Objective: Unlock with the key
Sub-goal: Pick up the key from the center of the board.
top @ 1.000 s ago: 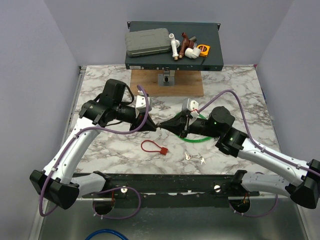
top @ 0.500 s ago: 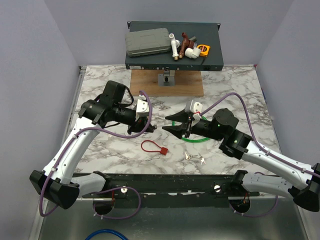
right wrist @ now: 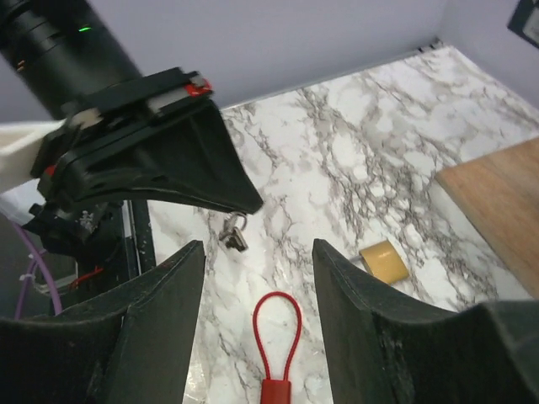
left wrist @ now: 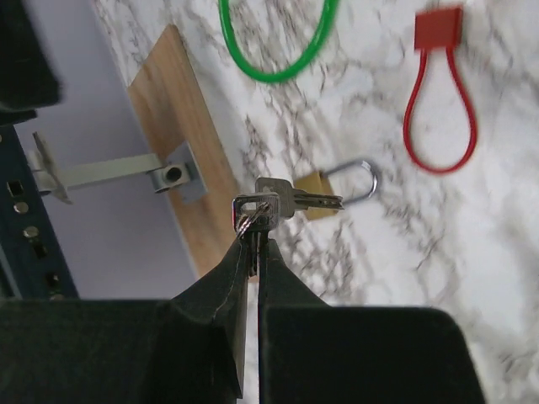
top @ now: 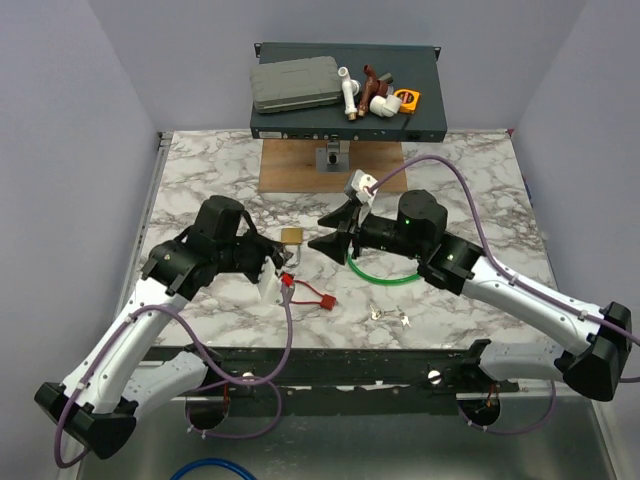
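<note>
My left gripper [left wrist: 255, 225] is shut on a silver key [left wrist: 290, 200] by its ring end, the blade sticking out sideways above the table. In the right wrist view the key [right wrist: 233, 233] hangs under the left gripper [right wrist: 244, 202], well apart from the brass padlock [right wrist: 383, 261]. The padlock [top: 291, 237] lies flat on the marble between the two grippers, its shackle [left wrist: 360, 178] pointing toward the body. My right gripper [top: 322, 230] hovers open just right of the padlock, with nothing between its fingers [right wrist: 160, 311].
A red cable loop [top: 305, 293] lies near the left gripper, a green cable loop [top: 375, 278] under the right arm, and loose keys [top: 390, 318] toward the front. A wooden board [top: 300, 170] with a metal bracket and a dark rack unit [top: 430, 110] holding tools stand at the back.
The two grippers met tip to tip a second ago with the right one shut. The right has opened and moved back; the left has drawn back with the key. The padlock now lies on the table.
</note>
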Available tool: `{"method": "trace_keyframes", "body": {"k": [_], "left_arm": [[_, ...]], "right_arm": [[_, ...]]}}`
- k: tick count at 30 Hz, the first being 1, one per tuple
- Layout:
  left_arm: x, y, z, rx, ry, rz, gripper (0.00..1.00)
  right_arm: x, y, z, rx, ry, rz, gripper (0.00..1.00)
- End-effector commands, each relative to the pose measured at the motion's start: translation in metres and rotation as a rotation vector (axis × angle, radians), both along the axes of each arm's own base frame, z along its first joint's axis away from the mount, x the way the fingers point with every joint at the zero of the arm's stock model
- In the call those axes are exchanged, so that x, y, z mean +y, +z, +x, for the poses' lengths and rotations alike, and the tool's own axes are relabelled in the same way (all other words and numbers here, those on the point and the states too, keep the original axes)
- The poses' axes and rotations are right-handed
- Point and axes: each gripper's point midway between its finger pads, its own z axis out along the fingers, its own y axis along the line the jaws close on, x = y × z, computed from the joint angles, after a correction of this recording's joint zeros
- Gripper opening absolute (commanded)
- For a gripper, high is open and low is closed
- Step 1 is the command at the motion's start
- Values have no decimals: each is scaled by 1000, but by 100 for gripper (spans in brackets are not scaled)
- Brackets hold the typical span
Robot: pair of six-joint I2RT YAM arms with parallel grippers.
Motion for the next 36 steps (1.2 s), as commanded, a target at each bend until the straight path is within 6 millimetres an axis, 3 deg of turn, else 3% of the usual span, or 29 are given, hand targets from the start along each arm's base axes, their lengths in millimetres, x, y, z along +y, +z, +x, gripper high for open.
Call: {"method": "trace_keyframes", "body": {"k": [1,6,10,13,16,19,20,22,24,28,30,33,34,36], "left_arm": [[29,-27,11,-405,-294,412,0],[47,-66,16,-567,-505,677,0],[44,-70,38,-760,-661,853,0],[36,-54,58,-851,-658,927,0],[42,-36,73,-885,-603,1048,1],[35,-3,89,-934,-550,1074,4],[28,16,97,-967,-525,1057,4],[-7,57,106,-1080,-482,884,3],[-30,75,106,-1169,-464,743,3],[-36,37,60,-1151,-648,556,2],[-35,30,57,-1145,-653,549,2],[-19,-2,49,-1075,-662,609,2],[-17,-5,48,-1070,-664,610,2],[-23,9,56,-1121,-639,599,1]], "right_arm": [[-15,2,25,100,-106,18,58],[-48,23,52,87,-277,118,60],[-66,32,64,65,-391,174,64],[-75,25,73,76,-458,178,65],[-83,19,85,86,-531,191,66],[-91,20,95,74,-583,210,67],[-92,22,97,72,-591,219,67],[-94,24,99,65,-601,239,67],[-92,24,97,65,-584,254,67],[-90,17,93,76,-555,251,67],[-91,16,92,76,-543,254,67],[-90,16,89,79,-521,256,68],[-90,17,89,77,-522,259,68],[-87,17,87,76,-492,257,68]]}}
